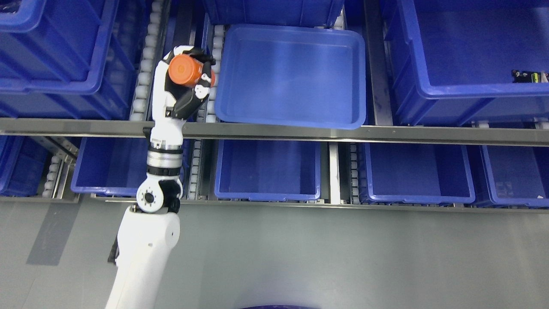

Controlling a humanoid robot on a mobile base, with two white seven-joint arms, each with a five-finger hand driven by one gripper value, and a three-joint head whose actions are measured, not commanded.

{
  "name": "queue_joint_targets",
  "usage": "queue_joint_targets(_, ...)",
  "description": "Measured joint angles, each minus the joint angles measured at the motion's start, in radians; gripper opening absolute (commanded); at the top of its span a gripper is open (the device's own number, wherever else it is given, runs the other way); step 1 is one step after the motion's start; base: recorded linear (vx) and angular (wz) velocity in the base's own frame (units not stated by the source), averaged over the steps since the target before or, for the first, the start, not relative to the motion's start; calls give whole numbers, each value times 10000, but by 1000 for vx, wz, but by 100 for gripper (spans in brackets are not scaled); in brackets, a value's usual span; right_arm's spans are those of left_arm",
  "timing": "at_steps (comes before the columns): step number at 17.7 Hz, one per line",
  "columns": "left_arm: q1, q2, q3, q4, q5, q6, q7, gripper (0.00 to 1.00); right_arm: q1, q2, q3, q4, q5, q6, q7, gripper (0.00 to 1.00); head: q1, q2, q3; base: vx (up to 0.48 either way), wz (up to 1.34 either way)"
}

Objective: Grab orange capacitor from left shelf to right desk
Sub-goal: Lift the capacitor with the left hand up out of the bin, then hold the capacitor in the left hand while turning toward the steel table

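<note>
The orange capacitor [185, 69] sits in the grip of the left hand [188, 77], its round flat end turned toward the camera. The dark fingers [198, 92] wrap around the barrel from above and below, so the hand is clamped on the part rather than cradling it; that hold likely keeps the smooth cylinder from rolling out during a carry. The hand is raised in front of the upper shelf level, over the roller track [146, 64] just left of a shallow blue tray [291, 120], which shows nothing inside. The arm rises from the lower left, crossing the metal shelf rail [343, 133].

Deeper blue bins [268, 195] line the lower shelf, and another large bin [450, 103] at upper right holds a small dark item [529, 76], too small to identify. The right hand is not visible, nor is the tabletop where the part should go. The pick looks done; the carry to the right remains.
</note>
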Motion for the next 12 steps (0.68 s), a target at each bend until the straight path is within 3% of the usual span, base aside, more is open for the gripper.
queue_joint_targets(6, 1649, 0, 99, -1319, 26, -884, 61, 2, 1, 0, 0, 0, 0, -19, 0, 100, 0, 0, 0, -212, 108)
queue_joint_targets(12, 2378, 0, 159, -2179, 33, -1221, 31, 2, 1, 0, 0, 0, 0, -25, 0, 100, 0, 0, 0, -196, 63)
